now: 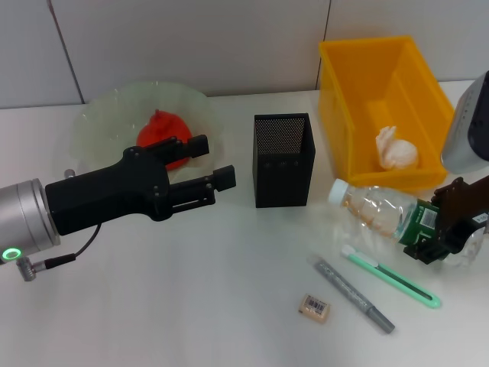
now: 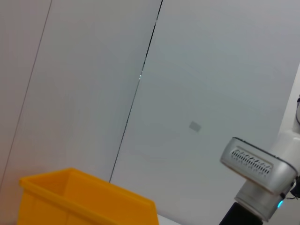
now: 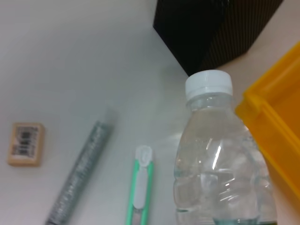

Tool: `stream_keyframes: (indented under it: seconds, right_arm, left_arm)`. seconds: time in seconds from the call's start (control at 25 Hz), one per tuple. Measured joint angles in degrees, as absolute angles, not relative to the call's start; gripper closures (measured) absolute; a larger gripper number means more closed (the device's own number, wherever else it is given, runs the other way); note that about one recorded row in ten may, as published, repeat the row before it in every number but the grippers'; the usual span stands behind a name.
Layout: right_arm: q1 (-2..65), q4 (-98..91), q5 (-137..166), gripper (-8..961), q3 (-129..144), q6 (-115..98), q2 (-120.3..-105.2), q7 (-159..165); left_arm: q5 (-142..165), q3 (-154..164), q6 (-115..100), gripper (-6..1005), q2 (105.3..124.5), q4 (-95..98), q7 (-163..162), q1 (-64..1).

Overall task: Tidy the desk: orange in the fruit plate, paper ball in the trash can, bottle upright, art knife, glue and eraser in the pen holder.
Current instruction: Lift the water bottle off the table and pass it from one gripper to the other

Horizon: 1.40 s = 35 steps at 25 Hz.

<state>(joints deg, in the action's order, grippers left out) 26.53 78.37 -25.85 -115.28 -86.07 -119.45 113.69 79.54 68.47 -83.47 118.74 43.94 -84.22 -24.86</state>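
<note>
Jaws of right gripper (image 1: pixel 447 229) closed around lying bottle (image 1: pixel 382 212) at its labelled middle, cap pointing away from jaws, left gripper (image 1: pixel 206 172) spread open, holding nothing, orange (image 1: pixel 157 130) just beyond.

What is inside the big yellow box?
The yellow trash can holds one thing, the crumpled white paper ball, lying on its floor near the front wall. Nothing else shows inside, though the right arm's casing covers the bin's far right edge.

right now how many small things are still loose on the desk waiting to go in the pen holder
3, all lying in front of the bottle: the eraser, the grey glue stick beside it, and the green art knife. The pen holder may hide more.
</note>
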Motion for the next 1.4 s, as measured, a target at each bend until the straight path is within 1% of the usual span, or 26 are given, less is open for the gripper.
stream_keyframes:
  seconds: [0.36, 0.92, 1.2, 1.4]
  right_arm:
    - [22.5, 90.5, -32.8, 188, -115.1, -92.1, -119.48, 115.8]
    - [15.2, 109.7, -42.5, 188, -114.8, -93.5, -119.43, 118.4]
    - [14.3, 110.9, -53.4, 187, -121.3, -93.2, -119.56, 116.0]
    - [13.2, 105.4, -66.0, 187, -128.1, -93.0, -119.64, 109.2]
  left_arm:
    - [79.5, 68.5, -84.0, 201, 118.81, 43.9, -84.2, -25.0]
    - [79.5, 68.5, -83.9, 201, 118.8, 43.9, -84.0, -24.9]
    - [79.5, 67.9, -83.8, 202, 118.74, 44.0, -83.9, -24.8]
    - [78.7, 67.8, -83.7, 202, 118.66, 44.3, -83.9, -24.7]
